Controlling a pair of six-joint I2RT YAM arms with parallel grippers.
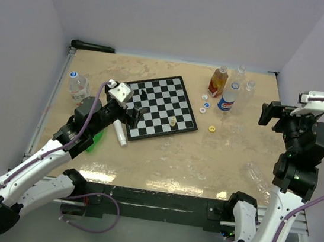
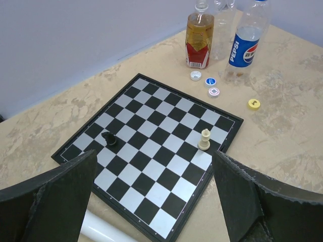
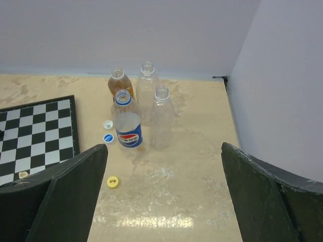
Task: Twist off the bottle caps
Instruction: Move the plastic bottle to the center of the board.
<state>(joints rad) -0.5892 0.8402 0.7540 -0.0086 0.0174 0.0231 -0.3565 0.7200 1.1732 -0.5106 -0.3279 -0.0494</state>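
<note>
Pepsi bottle (image 2: 246, 45) (top cropped), clear bottles (image 2: 224, 27) partly hidden behind

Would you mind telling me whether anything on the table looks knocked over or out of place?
Yes: one clear bottle lies on its side at the near right, while the four bottles at the far right stand upright.

Left gripper (image 2: 154, 157) spread wide above chessboard (image 2: 151, 108). Black piece (image 2: 108, 138) at 9 o'clock of white piece (image 2: 204, 139). Four loose bottle caps (image 2: 210, 81) at 1 o'clock, near amber bottle (image 2: 198, 38) and Pepsi bottle (image 2: 246, 45).
</note>
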